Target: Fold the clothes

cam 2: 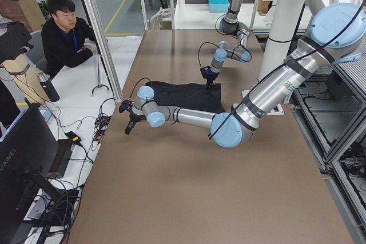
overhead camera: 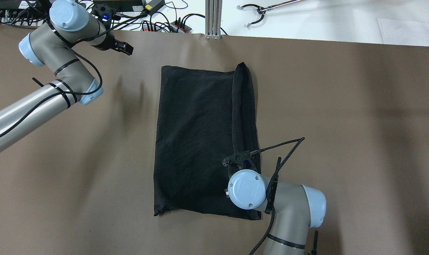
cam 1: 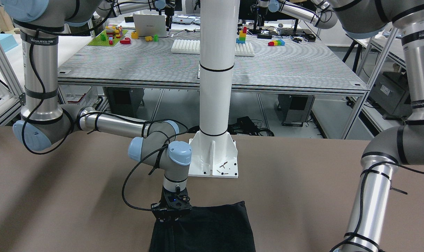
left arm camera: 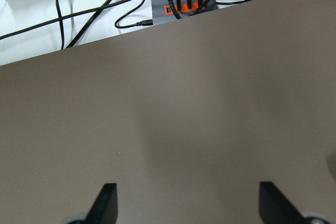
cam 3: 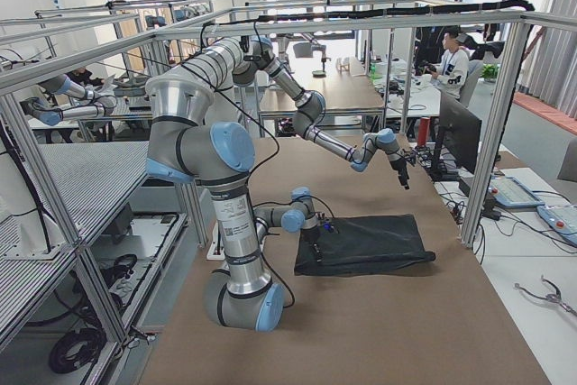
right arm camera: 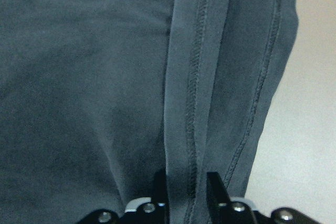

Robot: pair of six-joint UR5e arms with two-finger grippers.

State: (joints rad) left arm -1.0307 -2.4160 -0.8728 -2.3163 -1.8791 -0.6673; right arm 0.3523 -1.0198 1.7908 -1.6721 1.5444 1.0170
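**Status: fold in progress.**

1. The left gripper (overhead camera: 124, 47) hangs above the far left corner of the table (overhead camera: 342, 141), well apart from the work. Its fingers are spread and carry nothing; the wrist view shows only bare table between them.
2. The garment (overhead camera: 196, 141) lies flat at the table's middle as a long rectangle, with its short ends toward the far and near edges. The left and middle portions are smooth, which suggests that the lengthwise folds are largely done.
3. Along the garment's right side a hem ridge (overhead camera: 238, 106) stands up, running from far end to near end.
4. The right gripper (overhead camera: 240, 161) is down on the near part of this ridge, fingers closing on the doubled hem.

Remaining, by judgement: lay the strip flat, then fold the rectangle across its length.
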